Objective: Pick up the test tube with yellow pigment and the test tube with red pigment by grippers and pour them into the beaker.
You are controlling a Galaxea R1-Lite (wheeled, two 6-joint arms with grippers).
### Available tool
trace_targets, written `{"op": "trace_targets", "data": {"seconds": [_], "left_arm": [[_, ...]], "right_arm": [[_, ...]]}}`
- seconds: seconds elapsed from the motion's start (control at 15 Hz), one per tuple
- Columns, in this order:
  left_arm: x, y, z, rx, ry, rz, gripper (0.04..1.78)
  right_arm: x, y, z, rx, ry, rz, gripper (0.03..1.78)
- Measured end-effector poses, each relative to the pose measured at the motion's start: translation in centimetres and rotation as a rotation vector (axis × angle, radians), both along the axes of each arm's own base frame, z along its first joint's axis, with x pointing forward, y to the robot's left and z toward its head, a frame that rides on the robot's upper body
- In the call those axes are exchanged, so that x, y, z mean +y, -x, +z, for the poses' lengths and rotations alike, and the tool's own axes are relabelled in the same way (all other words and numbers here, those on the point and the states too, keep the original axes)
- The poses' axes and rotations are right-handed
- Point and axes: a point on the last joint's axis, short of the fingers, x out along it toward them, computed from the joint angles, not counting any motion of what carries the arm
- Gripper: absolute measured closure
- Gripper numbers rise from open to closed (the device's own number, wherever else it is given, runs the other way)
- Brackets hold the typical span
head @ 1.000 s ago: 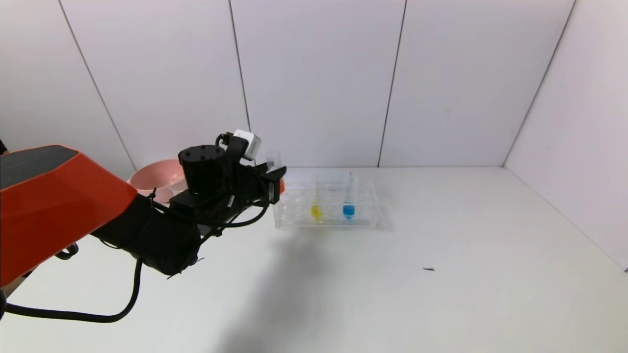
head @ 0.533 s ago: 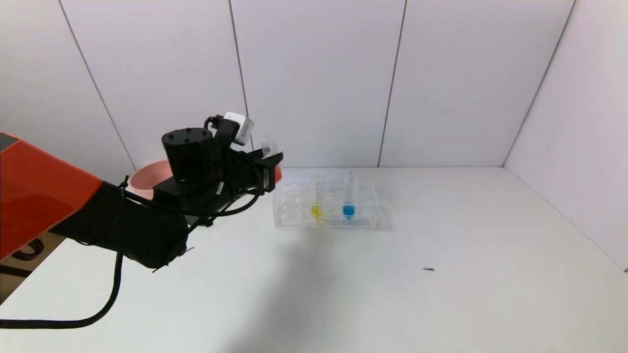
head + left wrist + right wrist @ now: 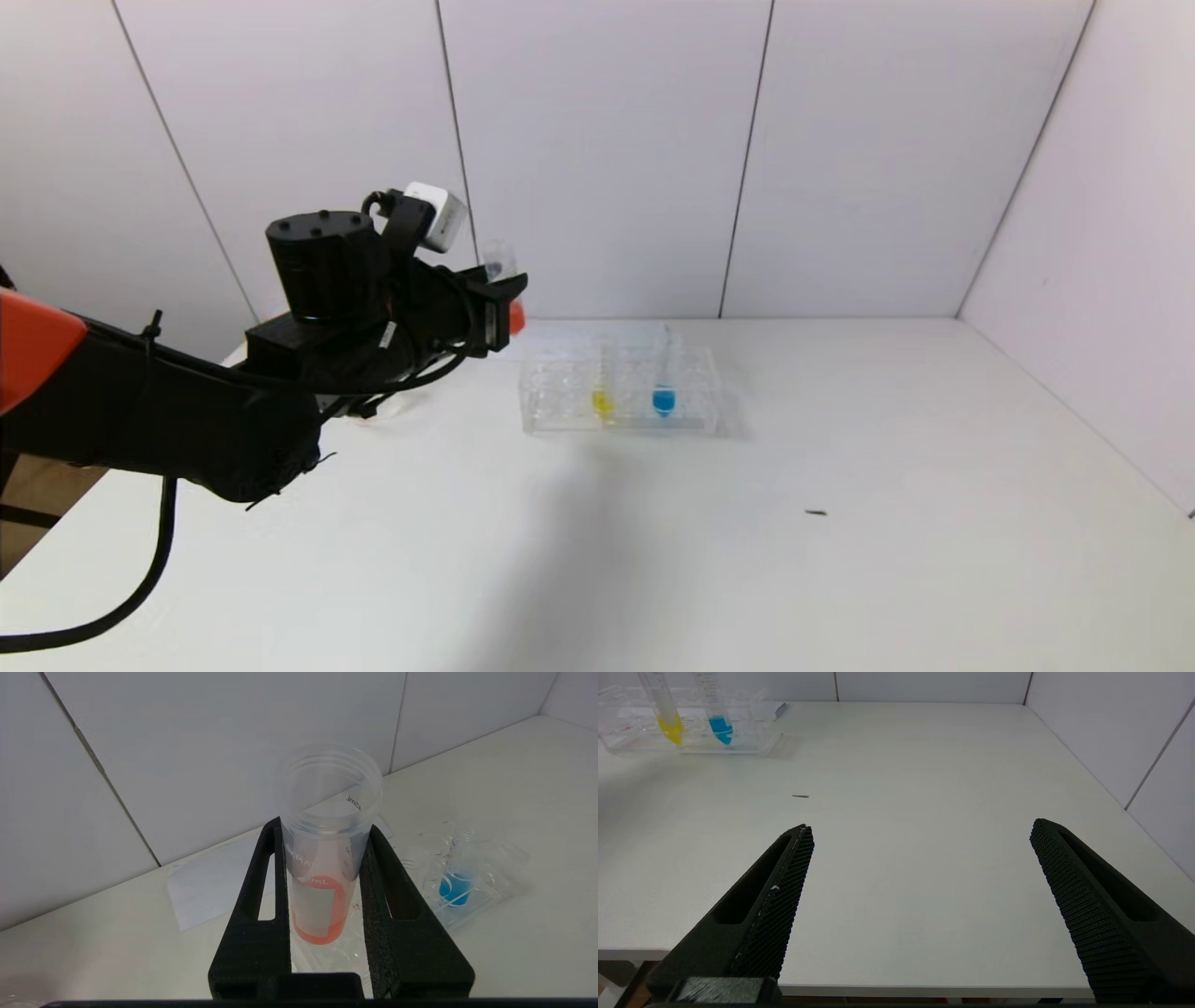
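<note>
This looks like a small lab test cell. A clear tube rack (image 3: 621,397) stands on a plain white surface (image 3: 747,560), holding graduated tubes: one with yellow pigment (image 3: 603,401) and, just beside it, one with blue liquid (image 3: 663,399). Behind the rack and to its sides rise bare white panelled walls (image 3: 597,140) with thin dark seams.

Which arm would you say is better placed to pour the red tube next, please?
Left. The left gripper already clamps the red tube above the table; the right gripper hangs open and empty at the table's near edge.
</note>
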Motion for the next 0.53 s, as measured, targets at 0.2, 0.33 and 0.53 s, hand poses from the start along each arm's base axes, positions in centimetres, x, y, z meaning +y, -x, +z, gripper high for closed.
{"op": "trace_targets", "data": {"seconds": [0.2,0.33,0.53], "left_arm": [[0.8,0.6,0.9,0.026,-0.015,0.011,1.37],[1.6,0.8,1.7,0.022,-0.023,0.028,1.37],[2.7,1.1,2.7,0.038,-0.031,0.048,1.37]], "right_arm": [[0.0,0.0,0.0,0.000,0.000,0.000,0.11],[0.0,0.0,0.0,0.000,0.000,0.000,0.11],[0.0,0.0,0.0,0.000,0.001,0.000,0.11]]}}
